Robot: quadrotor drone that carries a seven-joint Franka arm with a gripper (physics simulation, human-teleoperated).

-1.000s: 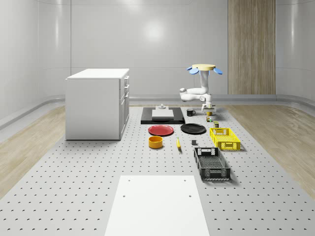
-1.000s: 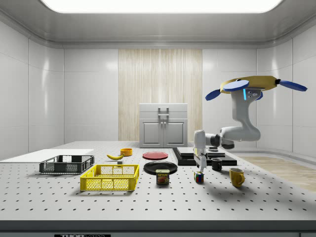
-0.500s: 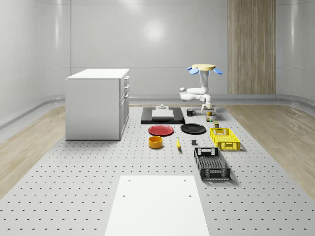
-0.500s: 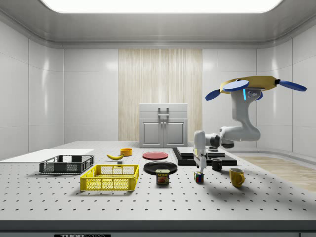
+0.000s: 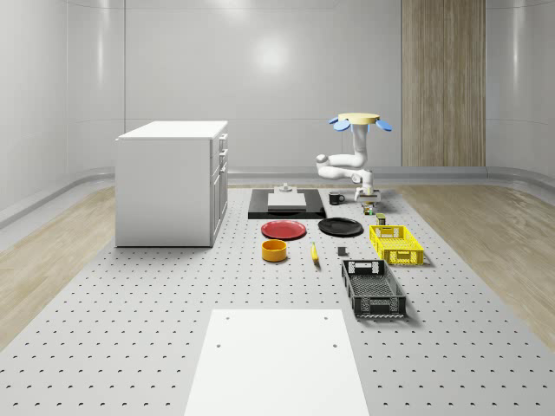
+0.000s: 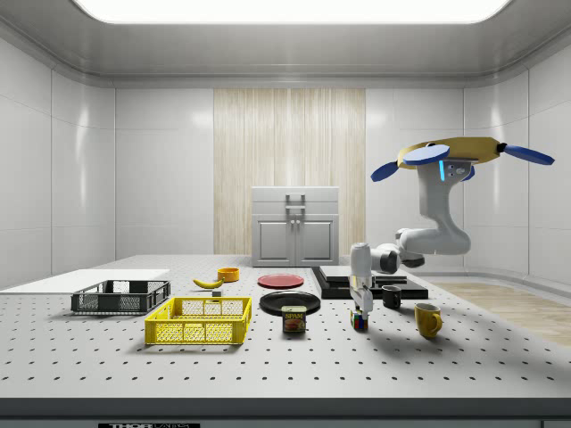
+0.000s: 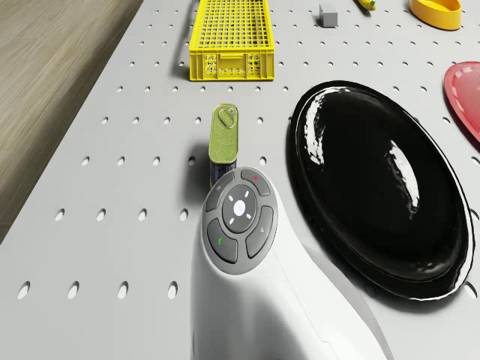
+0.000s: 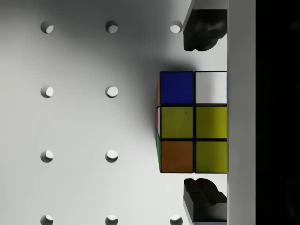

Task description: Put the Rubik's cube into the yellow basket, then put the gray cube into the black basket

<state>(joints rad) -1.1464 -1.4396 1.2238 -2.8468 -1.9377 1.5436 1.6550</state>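
Whole-scene view: drone [image 5: 359,120] hovers over the far end of the counter [image 5: 130,347], beyond the yellow basket [image 5: 395,243]. Arm elbow sits at about the same height and the wrist more upright than 1.0 s ago; the tool [image 5: 368,204] hangs low near the can.

Side view: tool [image 6: 359,306] now points straight down onto the Rubik's cube [image 6: 359,321], where earlier the forearm leaned and the tip sat slightly higher. Cube hasn't shifted, it rests on the counter between the spam can [image 6: 294,319] and the yellow mug [image 6: 427,318]. Black basket [image 6: 120,296] well off to the side view's left.

Drone view: wrist housing covers the cube spot; gray cube [image 7: 327,15] sits untouched to the right of the yellow basket, black plate [image 7: 382,187] beside the arm.

Wrist view: cube [image 8: 192,122] lies between the two fingers [image 8: 202,30], gaps visible on both sides, so the tool is spread, not yet clamped.

Read: descent and alignment look done; closing on the cube is the next call. First placement not started, gray cube step pending.
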